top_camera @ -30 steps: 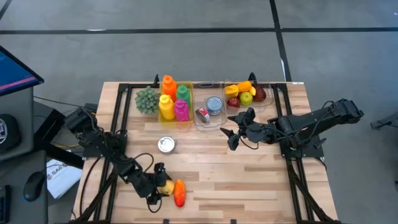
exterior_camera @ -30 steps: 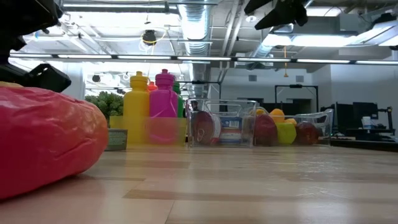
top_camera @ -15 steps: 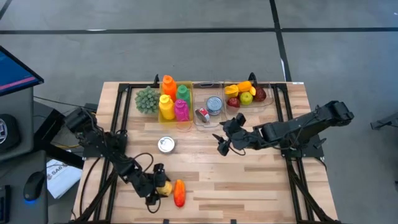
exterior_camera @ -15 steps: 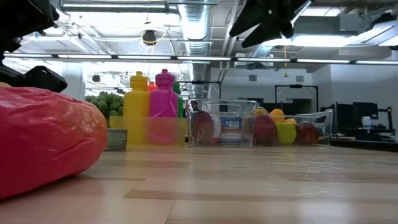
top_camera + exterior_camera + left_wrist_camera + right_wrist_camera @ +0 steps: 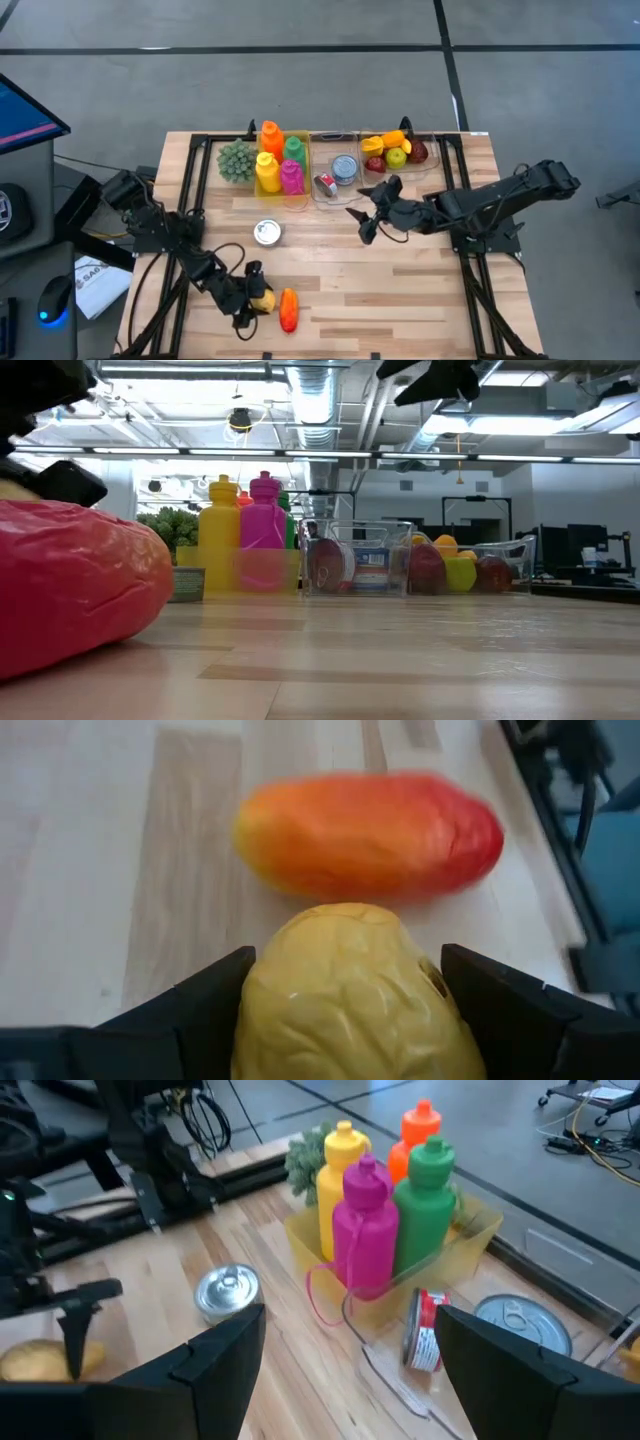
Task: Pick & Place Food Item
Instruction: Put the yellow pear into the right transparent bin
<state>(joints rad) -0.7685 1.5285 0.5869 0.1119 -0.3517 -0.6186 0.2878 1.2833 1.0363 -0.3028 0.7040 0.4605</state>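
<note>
The left gripper's [image 5: 252,298] fingers are clamped around the potato [image 5: 350,995] beside the mango [image 5: 370,835], while the right gripper [image 5: 368,212] is hanging open near the bottles [image 5: 280,160].

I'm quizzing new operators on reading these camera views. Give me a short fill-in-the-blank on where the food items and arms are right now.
1. Between the left gripper fingers sits a yellow ____.
2. The food lying on the table right beside it is the red-orange ____.
3. In the yellow bin, the bottle nearest the table's front edge on the tin can side is coloured ____.
4. The right gripper hangs over the table with its fingers ____.

Missing words: potato; mango; pink; open
</note>
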